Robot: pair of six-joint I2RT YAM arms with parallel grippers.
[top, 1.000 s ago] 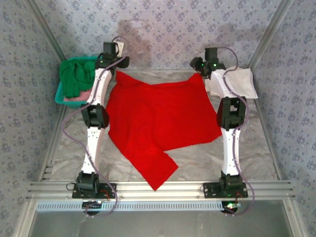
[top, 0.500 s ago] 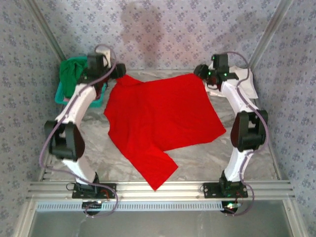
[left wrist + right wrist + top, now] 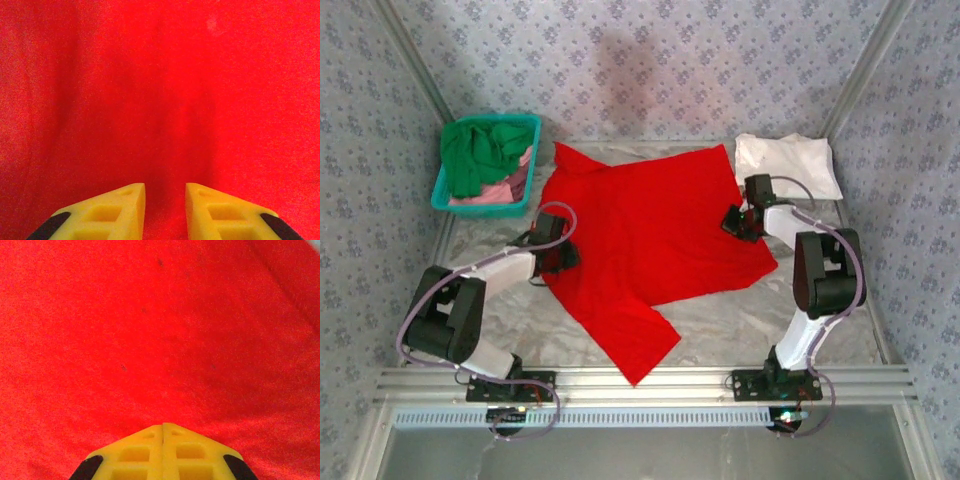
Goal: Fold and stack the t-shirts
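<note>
A bright red t-shirt (image 3: 650, 230) lies spread flat across the middle of the table, one sleeve trailing toward the near edge. My left gripper (image 3: 563, 258) rests low at the shirt's left edge. In the left wrist view its yellow fingertips (image 3: 165, 187) stand a narrow gap apart over red cloth (image 3: 160, 90), with a dark crease running up from the gap. My right gripper (image 3: 732, 222) sits at the shirt's right edge. Its fingertips (image 3: 162, 426) are pressed together against the red cloth (image 3: 150, 330). A folded white t-shirt (image 3: 790, 165) lies at the back right.
A teal basket (image 3: 438, 196) at the back left holds a green t-shirt (image 3: 475, 155) and a pink one (image 3: 507, 188). Patterned walls and metal posts close in the table on three sides. A metal rail runs along the near edge by the arm bases.
Both arms have dropped from the shirt's far corners to its left and right side edges. The left jaws have narrowed and the right jaws have closed fully.
</note>
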